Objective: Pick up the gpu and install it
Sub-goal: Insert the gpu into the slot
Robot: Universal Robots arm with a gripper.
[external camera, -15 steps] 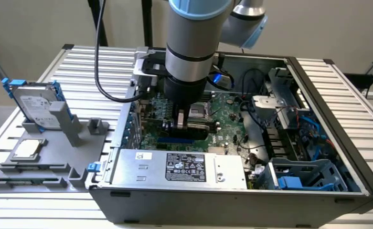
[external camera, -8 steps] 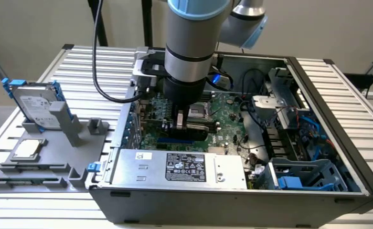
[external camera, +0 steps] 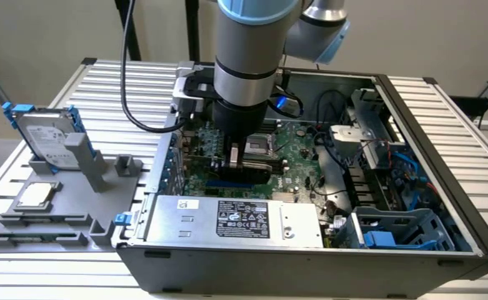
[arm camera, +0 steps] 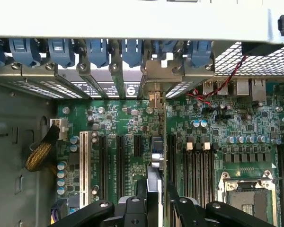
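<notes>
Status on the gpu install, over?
Gripper shut on the gpu. Card edge-on at motherboard slots inside the case; seating unclear. Nothing seen blocking the slot.

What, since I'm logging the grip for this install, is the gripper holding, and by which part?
The thin green-and-black gpu card with silver bracket, pinched between the gripper fingers along its upper long edge, standing edge-on over the green motherboard.

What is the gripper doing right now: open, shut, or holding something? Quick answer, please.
The gripper: closed on the gpu, held on edge over the slots of the motherboard.
</notes>
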